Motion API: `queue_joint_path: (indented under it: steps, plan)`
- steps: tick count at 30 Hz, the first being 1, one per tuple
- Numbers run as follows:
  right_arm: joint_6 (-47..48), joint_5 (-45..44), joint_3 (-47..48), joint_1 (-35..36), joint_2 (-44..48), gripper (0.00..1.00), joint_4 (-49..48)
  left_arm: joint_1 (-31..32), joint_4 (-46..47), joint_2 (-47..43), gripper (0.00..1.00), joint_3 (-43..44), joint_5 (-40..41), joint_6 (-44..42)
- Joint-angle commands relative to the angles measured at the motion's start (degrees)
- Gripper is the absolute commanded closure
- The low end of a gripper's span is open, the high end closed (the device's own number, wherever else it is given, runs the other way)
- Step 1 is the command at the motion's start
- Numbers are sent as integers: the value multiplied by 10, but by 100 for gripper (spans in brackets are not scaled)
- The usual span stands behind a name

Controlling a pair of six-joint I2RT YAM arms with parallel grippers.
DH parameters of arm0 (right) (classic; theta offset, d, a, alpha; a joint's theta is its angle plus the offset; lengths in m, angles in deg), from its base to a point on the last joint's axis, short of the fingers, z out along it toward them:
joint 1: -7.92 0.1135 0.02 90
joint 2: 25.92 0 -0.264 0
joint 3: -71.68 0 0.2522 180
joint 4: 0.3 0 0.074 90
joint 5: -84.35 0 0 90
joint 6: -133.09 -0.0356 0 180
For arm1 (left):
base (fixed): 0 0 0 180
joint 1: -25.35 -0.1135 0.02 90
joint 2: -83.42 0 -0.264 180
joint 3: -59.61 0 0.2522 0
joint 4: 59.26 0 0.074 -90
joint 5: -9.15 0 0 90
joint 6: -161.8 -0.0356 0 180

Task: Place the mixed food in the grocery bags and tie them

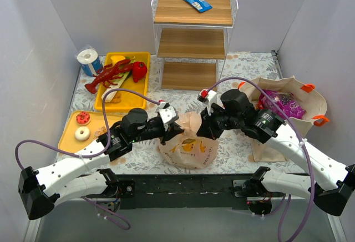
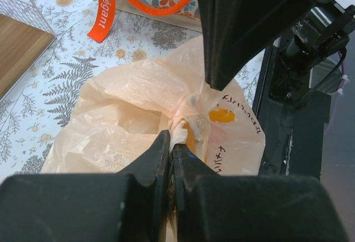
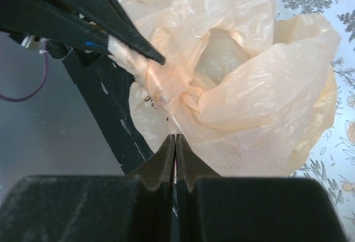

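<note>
A: Where is the peach bag (image 1: 191, 146) lying now?

B: It is sitting near the front of the table (image 1: 247, 64), between both claws. The left gripper (image 2: 171, 142) is pinching a twisted strip of it, just beside the knot (image 2: 191, 106).

A: And the right gripper (image 3: 175, 140)?

B: Its jaws are pressing together at the bag's top. If film is between them, I cannot tell.

A: What is lying around the bag?

B: The black rail (image 1: 183, 185) is running just in front of it. The shelf (image 1: 194, 42) is standing behind, and the beige tote (image 1: 319, 104), holding a purple packet (image 1: 285, 107), to the right.

A: And the arms?

B: Both are reaching inward, tips facing each other.
</note>
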Motion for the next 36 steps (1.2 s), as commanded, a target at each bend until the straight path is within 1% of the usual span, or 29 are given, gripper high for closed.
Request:
queue_joint_path:
  steps: [1,11,16,22,25,27,28,29,31,32,35,36]
  plan:
    - [-11,-46,17,4,-10,93,-33,2,5,-11,100,-5,-4,-10]
    - [-23,-53,8,4,-31,93,-91,4,4,-17,100,-7,-9,-9]
    - [-11,-77,7,4,-54,93,-76,7,4,-19,100,-7,-9,-10]
    - [-4,-31,-42,5,-59,94,-64,6,5,-21,100,-9,0,-10]
    - [-4,-8,-44,10,-43,94,-55,6,6,-20,100,-10,-2,-11]
    - [-6,0,-29,10,-30,90,-49,7,6,-15,100,-10,-5,-11]
    - [-7,-1,-1,10,-18,88,-42,7,6,-14,100,-9,-5,-10]
    - [-4,-2,19,9,-12,81,-27,8,6,-14,100,-10,-5,-11]
    - [0,-30,71,8,-1,73,-11,9,6,-14,100,-10,-5,-11]
    - [2,-38,86,1,0,66,4,9,6,-14,100,-10,-6,-11]
    - [23,-57,117,-26,-16,56,20,10,6,-14,100,-10,-10,-11]
    - [30,-58,117,-34,-30,55,18,10,6,-14,100,-10,-11,-13]
